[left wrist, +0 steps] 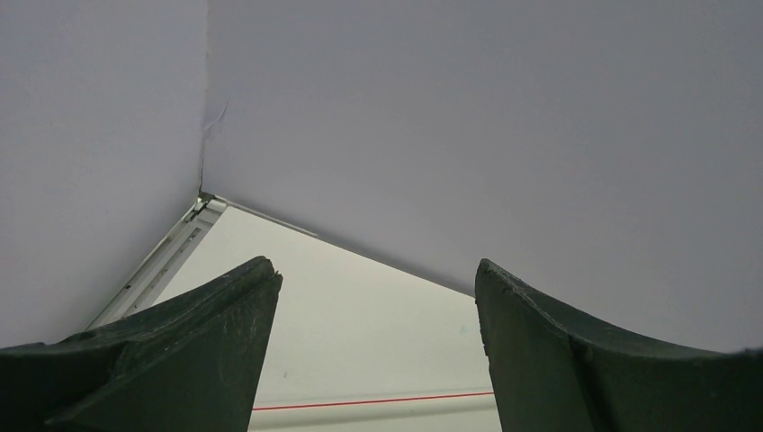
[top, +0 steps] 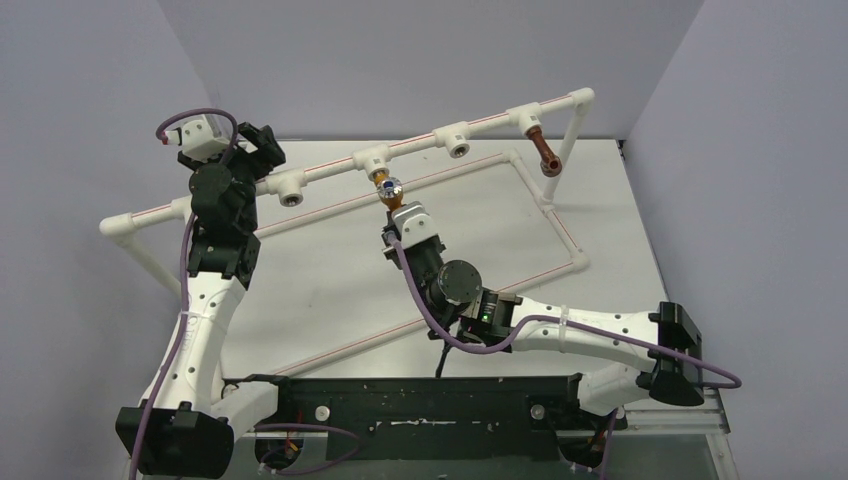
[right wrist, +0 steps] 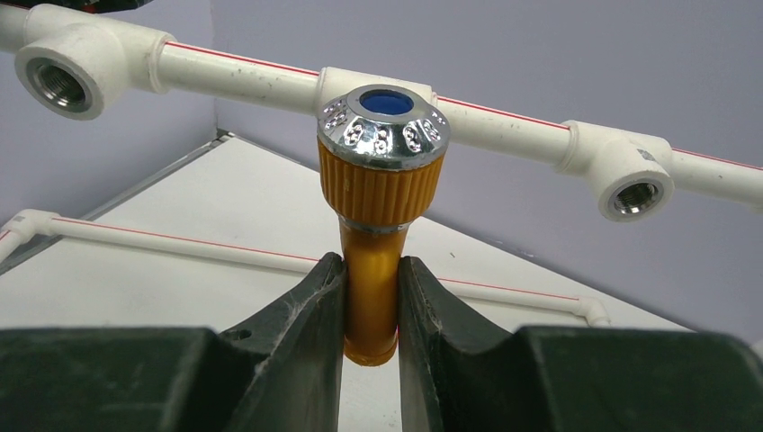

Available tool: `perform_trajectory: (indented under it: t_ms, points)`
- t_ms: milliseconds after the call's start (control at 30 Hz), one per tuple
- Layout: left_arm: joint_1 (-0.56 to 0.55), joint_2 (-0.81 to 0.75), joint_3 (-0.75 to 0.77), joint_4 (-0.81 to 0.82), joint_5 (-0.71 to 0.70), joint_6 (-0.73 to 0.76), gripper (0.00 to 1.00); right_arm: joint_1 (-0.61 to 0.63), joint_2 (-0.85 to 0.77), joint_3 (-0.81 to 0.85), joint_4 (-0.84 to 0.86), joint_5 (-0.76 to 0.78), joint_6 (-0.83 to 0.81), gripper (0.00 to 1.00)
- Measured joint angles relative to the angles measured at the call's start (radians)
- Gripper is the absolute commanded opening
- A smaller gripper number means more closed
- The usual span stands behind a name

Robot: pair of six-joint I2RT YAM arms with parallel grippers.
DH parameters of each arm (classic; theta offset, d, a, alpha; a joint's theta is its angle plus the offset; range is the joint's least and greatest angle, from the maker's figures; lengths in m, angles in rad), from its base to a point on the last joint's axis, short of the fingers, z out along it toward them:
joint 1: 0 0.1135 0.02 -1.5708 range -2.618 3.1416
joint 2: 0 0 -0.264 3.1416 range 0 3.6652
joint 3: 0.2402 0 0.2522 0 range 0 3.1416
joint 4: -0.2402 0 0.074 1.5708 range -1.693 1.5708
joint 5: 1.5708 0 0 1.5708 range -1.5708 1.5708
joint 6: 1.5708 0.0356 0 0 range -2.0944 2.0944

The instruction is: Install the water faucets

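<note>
A: Faucet first. What do we see?
B: We note the orange-yellow faucet (right wrist: 382, 184). It has a smooth glossy stem, a finely ribbed collar, and a flared chrome head with a dimpled rim and a blue centre. The right gripper (right wrist: 371, 265) pinches the stem, with its black fingers (right wrist: 297, 315) pressed to both sides.

A: Position?
B: It is held up at the second tee (top: 373, 158) from the left on the pipe frame (top: 420, 142). In the wrist view the head covers that tee's mouth, so we cannot tell whether it is threaded in.

A: The other one?
B: The reddish-brown faucet (top: 545, 152) sits in the tee at the rail's right end. Its spout slopes downward and it has a dull copper tone.

A: Left side?
B: The left gripper (left wrist: 378, 279) stands spread with nothing between its fingers, up near the rail's left end.

A: Materials?
B: The frame is white plastic pipe with a thin red line along each run. The open tees (right wrist: 67, 74) show threaded metal inserts.

A: Surroundings?
B: We record a matte white table (top: 330, 290) with the lower pipe loop (top: 360, 340) lying on it. Plain pale lilac-grey walls (top: 400, 60) meet in a corner behind.
</note>
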Motion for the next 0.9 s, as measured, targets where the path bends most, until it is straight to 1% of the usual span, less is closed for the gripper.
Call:
perform_trajectory:
  t_ms: [233, 400, 600, 900]
  points:
    - [0.001, 0.000, -0.001, 0.000, 0.003, 0.000, 0.77, 0.029, 0.037, 0.028, 0.018, 0.062, -0.068, 0.00]
    - [0.003, -0.001, -0.001, 0.002, 0.004, 0.000, 0.77, 0.037, 0.055, 0.035, 0.047, 0.092, -0.073, 0.00]
    - [0.003, -0.003, -0.003, 0.003, 0.008, -0.001, 0.77, 0.039, 0.066, 0.035, 0.080, 0.112, -0.028, 0.00]
    - [0.006, -0.002, -0.003, 0.003, 0.021, -0.010, 0.77, 0.032, 0.068, 0.025, 0.125, 0.140, 0.109, 0.00]
